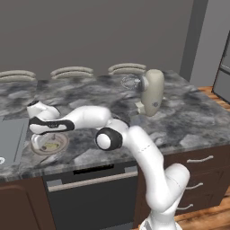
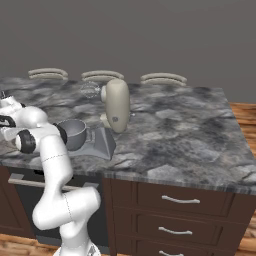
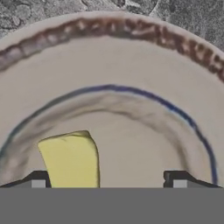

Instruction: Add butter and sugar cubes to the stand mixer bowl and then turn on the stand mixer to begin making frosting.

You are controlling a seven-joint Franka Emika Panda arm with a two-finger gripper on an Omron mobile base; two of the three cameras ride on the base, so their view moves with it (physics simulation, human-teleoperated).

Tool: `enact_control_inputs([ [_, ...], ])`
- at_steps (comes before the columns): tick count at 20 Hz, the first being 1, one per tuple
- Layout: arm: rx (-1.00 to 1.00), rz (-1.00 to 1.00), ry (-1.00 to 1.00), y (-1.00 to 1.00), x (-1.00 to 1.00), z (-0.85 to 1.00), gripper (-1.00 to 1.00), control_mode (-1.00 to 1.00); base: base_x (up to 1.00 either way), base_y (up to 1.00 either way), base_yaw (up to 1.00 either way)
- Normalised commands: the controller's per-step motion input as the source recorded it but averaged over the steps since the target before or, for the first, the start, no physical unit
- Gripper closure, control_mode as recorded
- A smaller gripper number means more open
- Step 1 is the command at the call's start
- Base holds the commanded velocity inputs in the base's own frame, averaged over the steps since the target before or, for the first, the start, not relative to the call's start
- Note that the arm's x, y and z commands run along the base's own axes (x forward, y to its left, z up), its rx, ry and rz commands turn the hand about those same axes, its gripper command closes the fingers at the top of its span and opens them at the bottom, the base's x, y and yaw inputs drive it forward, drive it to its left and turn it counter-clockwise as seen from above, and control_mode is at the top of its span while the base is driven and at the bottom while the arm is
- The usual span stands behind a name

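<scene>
We have the pincer [image 3: 107, 179] down low over the shallow tan plate [image 1: 41, 144] near the left end of the tabletop [image 1: 188, 117], close to its front edge, and its two dark tips stand wide apart, released and holding nothing. The butter [image 3: 71, 159] lies flat on the plate, just inside the left tip in the hand view (so it sits off-centre between the jaws, nearer one side than the other). We judge that we are lining up to grasp it, and a small sideways correction may be needed before closing. The sugar cubes we cannot make out on the plate from here. The stand mixer bowl [image 2: 74, 133] sits on the grey base plate of the stand mixer [image 2: 116, 105], toward the middle of the tabletop and well apart from the plate; whether anything lies inside it we cannot tell. As far as we can see, nothing is done yet: butter, sugar and switching the mixer on all remain.
</scene>
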Motion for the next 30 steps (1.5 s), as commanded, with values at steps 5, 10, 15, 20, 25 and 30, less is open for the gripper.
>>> enact_control_inputs([
  [5,0.00,-0.02,0.01,0.00,0.22,-0.47,1.00,-1.00,0.00,0.00,0.00],
  [10,0.00,-0.02,0.00,0.00,0.03,-0.31,1.00,-1.00,0.00,0.00,0.00],
  [15,0.00,-0.03,0.00,0.00,0.00,-0.15,1.00,-1.00,0.00,0.00,0.00],
  [20,0.06,-0.03,0.00,-0.02,-0.24,0.48,1.00,-1.00,0.00,0.00,0.00],
  [25,0.16,-0.02,0.00,-0.25,-0.44,1.00,1.00,-1.00,0.00,0.00,0.00],
  [30,0.03,-0.04,-0.07,-0.76,-0.23,0.91,1.00,-1.00,0.00,0.00,0.00],
])
